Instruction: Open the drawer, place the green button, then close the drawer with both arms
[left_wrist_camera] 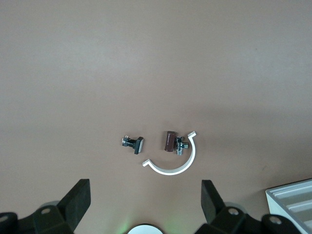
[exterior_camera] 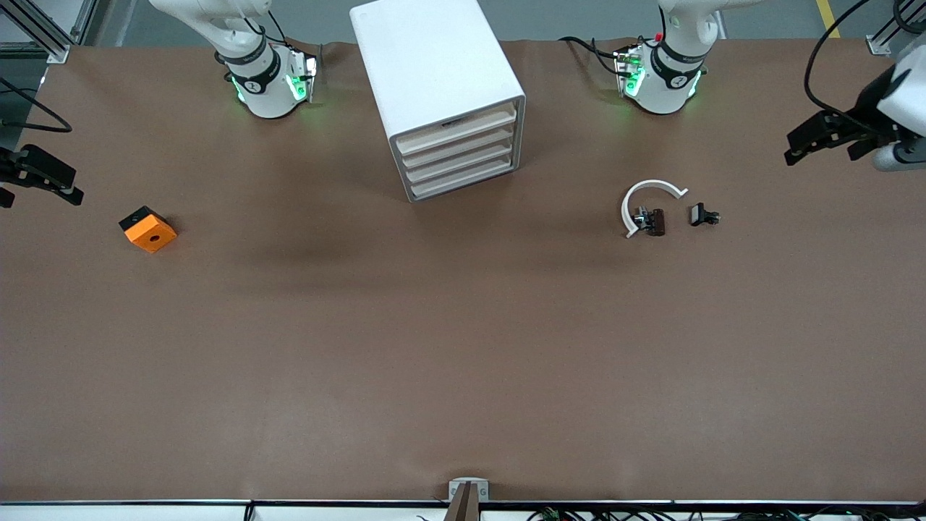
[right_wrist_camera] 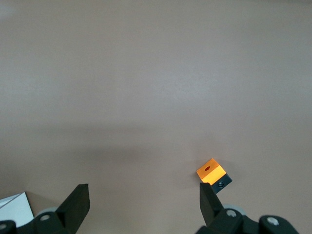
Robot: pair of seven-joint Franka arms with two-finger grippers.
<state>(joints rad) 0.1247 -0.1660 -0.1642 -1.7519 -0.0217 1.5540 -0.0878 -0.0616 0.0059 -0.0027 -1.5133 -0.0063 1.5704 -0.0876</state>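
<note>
The white cabinet [exterior_camera: 434, 65] stands at the 12 o'clock edge of the table [exterior_camera: 463, 347], midway between the two arm bases. Its slatted front is turned toward about 5 o'clock. All four drawers [exterior_camera: 457, 148] are pushed in flush, one above another. From the cabinet, at roughly 4 o'clock toward the left arm's end, lies a white C-shaped ring [exterior_camera: 646, 192] with a small brown-capped metal part [exterior_camera: 651, 221] inside its curve, touching or nearly touching it. Just beside the ring, toward the left arm's end and apart from it, is a small dark-capped part [exterior_camera: 703, 215]. I cannot tell which of these two small pieces is the button. At about 8 o'clock from the cabinet, well apart at the right arm's end, sits an orange block [exterior_camera: 148, 229] with a hole in its top face and a dark piece against one side. The left end effector [exterior_camera: 825, 141] hangs in the air over the table's edge at its own end, released, fingers [left_wrist_camera: 80, 197] spread wide and gripping nothing; its wrist view looks down on the ring and both small parts. The right end effector [exterior_camera: 40, 181] waits likewise over its end of the table, released with fingers [right_wrist_camera: 78, 202] wide apart, the orange block in its wrist view.
</note>
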